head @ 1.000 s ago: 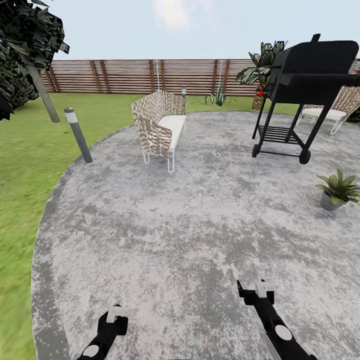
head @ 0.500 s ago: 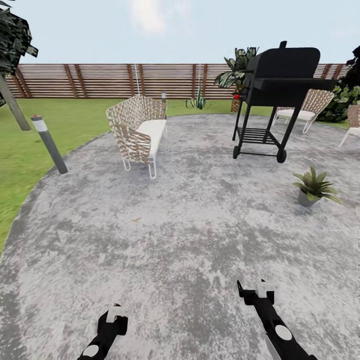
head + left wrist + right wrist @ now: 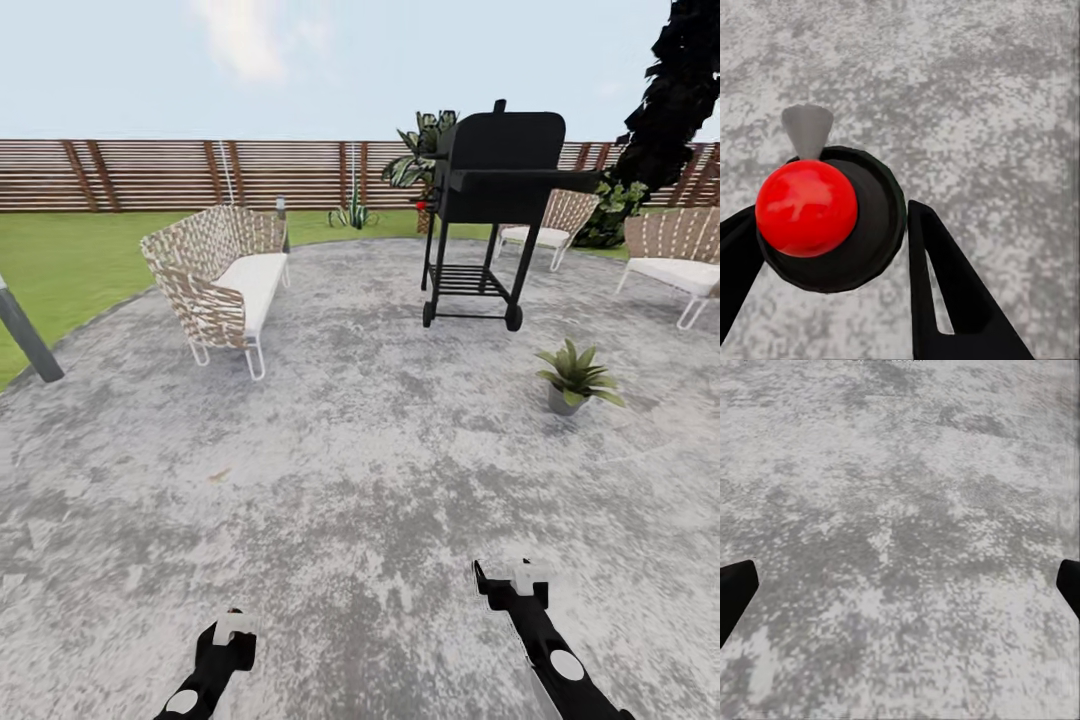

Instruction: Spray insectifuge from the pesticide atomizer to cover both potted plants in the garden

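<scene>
One potted plant (image 3: 573, 375), a green leaf rosette in a small grey pot, stands on the round paved patio (image 3: 330, 470) ahead to the right, in front of the grill. The second potted plant is out of view. In the left wrist view the pesticide atomizer (image 3: 832, 217) shows from above as a dark round body with a red ball and a grey nozzle, and my left gripper (image 3: 832, 251) is shut on it. Low in the head view, my left gripper (image 3: 232, 628) hangs over the paving. My right gripper (image 3: 510, 580) is open and holds nothing, its fingers (image 3: 735, 592) wide apart above bare paving.
A wicker bench (image 3: 215, 275) stands ahead left, a black wheeled grill (image 3: 490, 200) ahead right. Two more wicker chairs (image 3: 675, 250) sit at the far right. A grey post (image 3: 25, 335) marks the patio's left edge. Lawn (image 3: 70, 250) and a slatted fence (image 3: 200, 172) lie beyond.
The head view has swung to the right, so the bench, grill and potted plant have slid leftward in the picture. Both arms keep the same pose.
</scene>
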Controlling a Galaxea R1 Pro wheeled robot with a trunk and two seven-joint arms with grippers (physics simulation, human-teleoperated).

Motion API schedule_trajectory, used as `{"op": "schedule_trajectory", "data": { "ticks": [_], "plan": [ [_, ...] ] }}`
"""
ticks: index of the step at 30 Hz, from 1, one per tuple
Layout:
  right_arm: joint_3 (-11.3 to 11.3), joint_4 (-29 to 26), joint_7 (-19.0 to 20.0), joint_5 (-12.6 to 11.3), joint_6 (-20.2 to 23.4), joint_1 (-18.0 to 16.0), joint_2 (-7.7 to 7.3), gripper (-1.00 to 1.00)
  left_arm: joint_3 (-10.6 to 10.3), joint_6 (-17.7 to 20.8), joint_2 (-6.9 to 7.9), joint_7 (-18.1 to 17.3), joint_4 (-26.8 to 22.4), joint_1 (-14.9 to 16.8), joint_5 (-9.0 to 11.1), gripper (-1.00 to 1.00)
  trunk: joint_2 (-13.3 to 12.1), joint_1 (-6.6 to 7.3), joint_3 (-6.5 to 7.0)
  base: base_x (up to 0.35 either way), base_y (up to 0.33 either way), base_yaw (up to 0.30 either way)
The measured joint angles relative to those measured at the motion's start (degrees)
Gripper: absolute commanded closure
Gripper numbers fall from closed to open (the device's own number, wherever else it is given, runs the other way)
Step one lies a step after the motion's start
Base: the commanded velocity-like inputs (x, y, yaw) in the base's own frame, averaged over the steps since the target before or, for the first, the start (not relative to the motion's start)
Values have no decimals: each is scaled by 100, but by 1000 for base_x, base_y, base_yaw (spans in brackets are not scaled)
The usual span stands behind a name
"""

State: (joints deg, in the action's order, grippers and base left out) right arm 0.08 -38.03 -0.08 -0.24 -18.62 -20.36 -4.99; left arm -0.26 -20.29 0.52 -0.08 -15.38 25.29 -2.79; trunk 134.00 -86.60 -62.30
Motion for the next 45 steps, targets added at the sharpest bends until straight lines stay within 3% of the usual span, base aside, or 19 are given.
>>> {"op": "schedule_trajectory", "data": {
  "ticks": [33, 45],
  "plan": [
    [0, 0, 10, 0, 0, 0, 1, -100, 0, -9, -2, -8, 0, -3, 0, 100, 0, 0, 175, 211, -210, -260],
    [0, 0, 16, 0, 0, 0, 5, -100, 0, -18, -2, -8, 2, -8, 0, 100, 0, -2, 238, 172, -109, -260]
  ]
}}
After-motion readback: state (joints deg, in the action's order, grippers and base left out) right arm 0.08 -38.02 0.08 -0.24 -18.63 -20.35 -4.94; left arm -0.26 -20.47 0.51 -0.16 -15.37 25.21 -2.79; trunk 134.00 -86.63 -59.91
